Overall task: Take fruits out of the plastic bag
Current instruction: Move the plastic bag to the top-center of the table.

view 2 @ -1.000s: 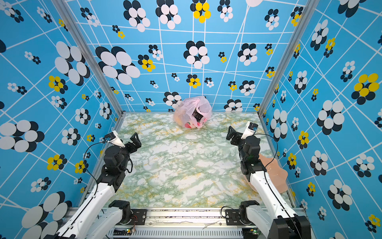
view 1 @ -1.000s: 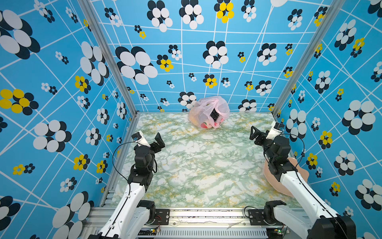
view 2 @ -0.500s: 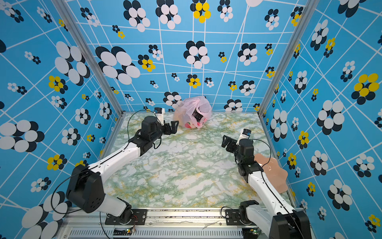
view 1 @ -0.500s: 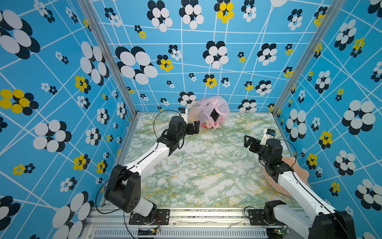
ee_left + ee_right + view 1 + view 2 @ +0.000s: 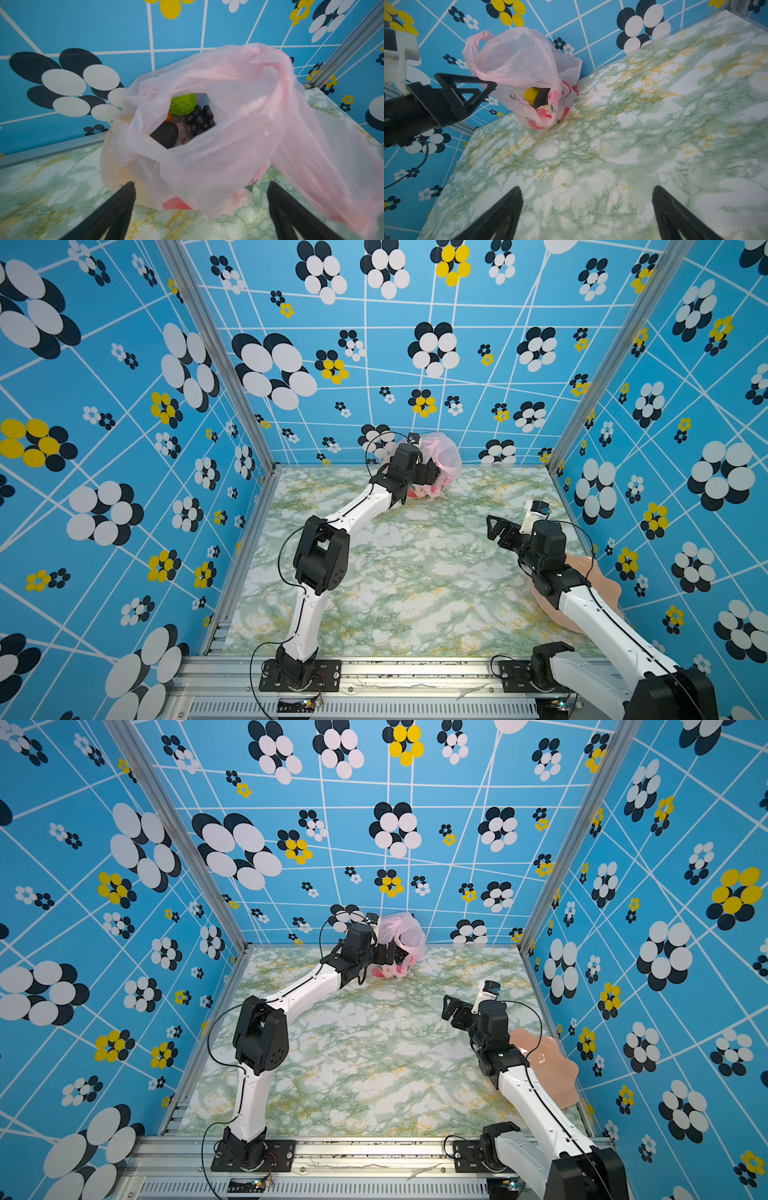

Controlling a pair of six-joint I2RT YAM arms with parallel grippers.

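The pink translucent plastic bag (image 5: pixel 448 456) (image 5: pixel 409 934) stands at the back wall, its mouth gaping. Through the mouth the left wrist view of the bag (image 5: pixel 239 128) shows fruits: a green lime (image 5: pixel 182 104), a dark grape bunch (image 5: pixel 199 120), an avocado (image 5: pixel 166 134) and a sliver of orange (image 5: pixel 169 117). The right wrist view of the bag (image 5: pixel 519 66) shows a yellow fruit (image 5: pixel 530 95) through the plastic. My left gripper (image 5: pixel 432 472) (image 5: pixel 392 957) (image 5: pixel 200 185) is open at the bag's near side, holding nothing. My right gripper (image 5: pixel 496 526) (image 5: pixel 451 1009) (image 5: pixel 586 189) hovers open over bare table at mid right.
A peach scalloped plate (image 5: pixel 602 585) (image 5: pixel 552 1065) lies at the right edge, partly under my right arm. The marble-patterned table (image 5: pixel 415 580) is boxed in by blue flowered walls on three sides. My left arm stretches diagonally across the table's left half.
My left arm swung from the front left across the table to the bag at the back. My right gripper shifted a little inward and toward the front. Both stayed open.
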